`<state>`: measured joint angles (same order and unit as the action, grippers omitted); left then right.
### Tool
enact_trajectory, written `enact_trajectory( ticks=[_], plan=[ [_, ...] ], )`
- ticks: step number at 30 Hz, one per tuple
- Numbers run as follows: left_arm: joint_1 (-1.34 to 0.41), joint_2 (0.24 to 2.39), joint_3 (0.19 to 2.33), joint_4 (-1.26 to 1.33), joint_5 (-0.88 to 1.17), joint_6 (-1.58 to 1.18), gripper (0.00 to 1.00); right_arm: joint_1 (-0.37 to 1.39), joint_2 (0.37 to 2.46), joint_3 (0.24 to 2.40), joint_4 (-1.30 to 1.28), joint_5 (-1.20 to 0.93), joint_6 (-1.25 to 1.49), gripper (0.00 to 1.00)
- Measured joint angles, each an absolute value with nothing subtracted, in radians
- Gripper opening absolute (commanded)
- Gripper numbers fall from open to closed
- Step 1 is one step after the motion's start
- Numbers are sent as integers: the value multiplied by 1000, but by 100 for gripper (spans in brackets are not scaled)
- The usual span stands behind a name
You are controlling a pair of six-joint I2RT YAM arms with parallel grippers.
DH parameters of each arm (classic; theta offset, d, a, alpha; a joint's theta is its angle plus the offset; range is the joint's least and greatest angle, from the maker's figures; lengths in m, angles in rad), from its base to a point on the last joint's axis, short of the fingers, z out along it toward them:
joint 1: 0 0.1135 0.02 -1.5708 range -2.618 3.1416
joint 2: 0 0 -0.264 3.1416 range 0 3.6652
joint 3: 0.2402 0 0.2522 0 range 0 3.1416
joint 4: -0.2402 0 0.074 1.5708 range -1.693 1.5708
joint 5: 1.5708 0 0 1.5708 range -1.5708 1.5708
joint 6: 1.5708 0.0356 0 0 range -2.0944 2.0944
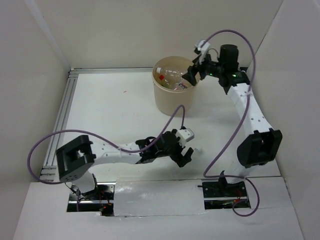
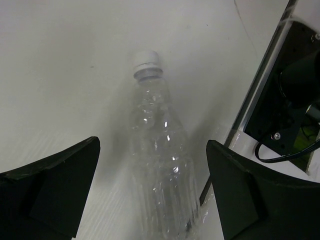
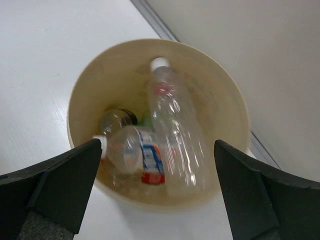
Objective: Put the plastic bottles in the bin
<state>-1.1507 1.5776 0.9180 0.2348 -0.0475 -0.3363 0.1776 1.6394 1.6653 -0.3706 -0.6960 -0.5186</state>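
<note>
The beige bin (image 1: 161, 98) stands at the back of the table. My right gripper (image 3: 157, 145) hangs open above its mouth, nothing between the fingers. Inside the bin (image 3: 80, 95) lie a long clear bottle with a white cap (image 3: 175, 132), a labelled bottle (image 3: 142, 157), a black-capped one (image 3: 117, 119) and a bit of green (image 3: 146, 119). Near the table's front edge my left gripper (image 1: 186, 154) is open. In the left wrist view a clear white-capped bottle (image 2: 157, 135) lies flat between the spread fingers (image 2: 55, 185), cap pointing away; I cannot tell whether they touch it.
An aluminium rail (image 1: 61, 120) runs along the table's left side and white walls enclose it. The table's front edge with a black arm mount (image 2: 292, 95) is just right of the lying bottle. Purple cables (image 1: 235, 125) loop from both arms.
</note>
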Motion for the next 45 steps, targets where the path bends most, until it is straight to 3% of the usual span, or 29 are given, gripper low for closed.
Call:
enact_trajectory(
  ticks=[7, 9, 13, 14, 16, 19, 20, 22, 24, 25, 27, 28, 32, 36, 41, 43, 45],
  plan=[
    [-1207, 1813, 1089, 157, -23, -280, 100, -119, 1345, 1429, -373, -773, -435, 100],
    [-1214, 1862, 1130, 120, -23, -264, 93, -204, 1284, 1366, -386, -807, -427, 100],
    [-1219, 1937, 1211, 67, -33, -245, 45, -339, 1208, 1253, -420, -874, -430, 99],
    [-1219, 1938, 1224, 56, -41, -240, 7, -374, 1193, 1224, -436, -894, -435, 97],
    [-1220, 1933, 1226, 44, -58, -232, 0, -425, 1178, 1181, -471, -926, -451, 92],
    [-1220, 1893, 1222, -7, -94, -213, 0, -501, 1163, 1129, -530, -974, -493, 75],
    [-1220, 1875, 1222, -32, -110, -210, 0, -526, 1161, 1117, -550, -990, -509, 56],
    [-1214, 1826, 1224, -72, -134, -201, 0, -572, 1159, 1101, -594, -1027, -548, 33],
    [-1201, 1763, 1238, -107, -146, -182, 0, -608, 1159, 1093, -645, -1073, -585, 18],
    [-1190, 1728, 1256, -119, -150, -176, 0, -646, 1159, 1085, -667, -1089, -606, 18],
    [-1148, 1663, 1318, -131, -149, -155, 0, -693, 1159, 1077, -727, -1137, -666, 26],
    [-1119, 1637, 1360, -125, -147, -149, 0, -710, 1159, 1072, -753, -1153, -699, 51],
    [-983, 1579, 1523, -30, -125, -126, 3, -734, 1160, 1037, -838, -1193, -823, 90],
    [-843, 1603, 1673, 111, -116, -128, 9, -734, 1161, 987, -907, -1201, -939, 92],
    [-743, 1792, 1886, 207, -134, -126, 13, -734, 1159, 948, -973, -1202, -1044, 93],
    [-727, 1895, 1968, 208, -140, -115, 22, -734, 1154, 939, -994, -1201, -1070, 94],
    [-713, 1972, 1987, 200, -143, -107, 38, -734, 1145, 933, -1014, -1201, -1089, 100]
  ],
)
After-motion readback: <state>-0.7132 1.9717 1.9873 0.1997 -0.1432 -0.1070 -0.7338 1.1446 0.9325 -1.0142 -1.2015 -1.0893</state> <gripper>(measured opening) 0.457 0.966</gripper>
